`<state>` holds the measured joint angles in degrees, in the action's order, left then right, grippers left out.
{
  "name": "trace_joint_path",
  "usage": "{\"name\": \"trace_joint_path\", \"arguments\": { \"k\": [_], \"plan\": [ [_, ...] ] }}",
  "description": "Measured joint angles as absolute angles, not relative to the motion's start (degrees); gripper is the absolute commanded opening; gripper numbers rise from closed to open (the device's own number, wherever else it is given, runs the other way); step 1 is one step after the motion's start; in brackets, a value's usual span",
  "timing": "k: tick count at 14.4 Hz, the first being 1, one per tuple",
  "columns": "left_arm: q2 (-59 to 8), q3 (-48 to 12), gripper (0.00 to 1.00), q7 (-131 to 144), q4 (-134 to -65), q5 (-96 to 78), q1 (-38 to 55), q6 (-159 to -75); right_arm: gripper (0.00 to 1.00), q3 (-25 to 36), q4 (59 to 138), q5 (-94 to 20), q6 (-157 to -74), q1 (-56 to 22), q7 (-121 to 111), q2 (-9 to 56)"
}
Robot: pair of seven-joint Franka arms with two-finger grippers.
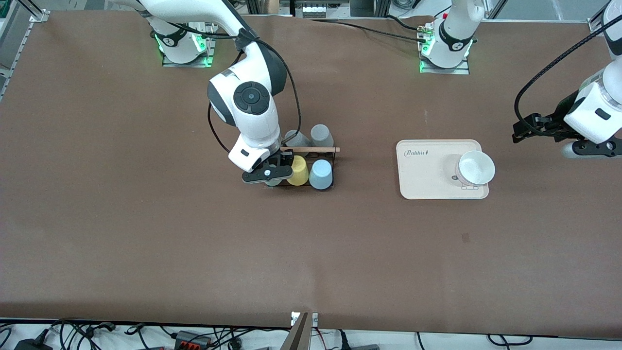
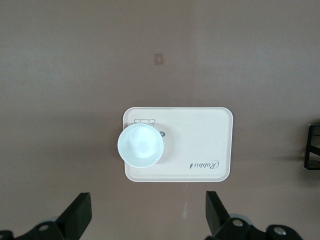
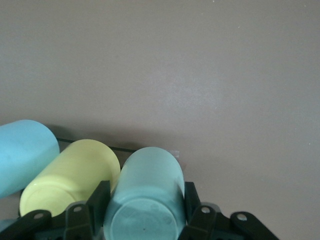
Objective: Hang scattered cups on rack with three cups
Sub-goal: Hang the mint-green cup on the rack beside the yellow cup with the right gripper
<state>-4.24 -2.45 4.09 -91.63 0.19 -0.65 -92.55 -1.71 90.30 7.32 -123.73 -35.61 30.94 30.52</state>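
The black wire rack (image 1: 334, 160) with its wooden dowel (image 1: 313, 149) stands mid-table. My right gripper (image 1: 268, 176) is at the rack's end toward the right arm, shut on the mint-green cup (image 3: 146, 182), with a finger (image 3: 99, 196) on each side. In the front view only a sliver of that cup (image 1: 273, 183) shows under the gripper. Beside it on the rack sit the yellow cup (image 1: 298, 170) (image 3: 70, 175) and the light blue cup (image 1: 321, 174) (image 3: 22, 152). My left gripper (image 1: 519, 133) (image 2: 148, 212) is open and empty, waiting above the table at the left arm's end.
Two grey cups (image 1: 321, 134) (image 1: 296, 139) sit on the rack's row farther from the front camera. A cream tray (image 1: 423, 170) (image 2: 200, 135) holds a white cup (image 1: 476, 167) (image 2: 140, 145), between the rack and my left gripper.
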Motion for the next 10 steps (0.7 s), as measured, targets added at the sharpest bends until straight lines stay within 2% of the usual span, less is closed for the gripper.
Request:
{"name": "trace_joint_path", "arguments": {
  "k": [2,4,5,10],
  "plan": [
    [-4.24,-2.46,1.0,4.08,-91.63,0.19,-0.65,-92.5,0.13,-1.71,90.3,7.49,-123.73,-35.62,30.94,30.73],
    [-4.24,-2.49,1.0,4.08,-91.63,0.19,-0.65,-92.47,0.34,-1.71,90.3,7.51,-123.73,-35.61,30.94,30.77],
    [-4.24,-2.5,1.0,4.08,-91.63,0.19,-0.65,-92.46,0.4,-1.71,90.3,7.51,-123.73,-35.6,30.96,30.78],
    [-4.24,-2.52,1.0,4.07,-91.63,0.19,-0.65,-92.44,0.48,-1.62,90.3,7.51,-123.73,-35.5,31.07,31.01]
  ]
}}
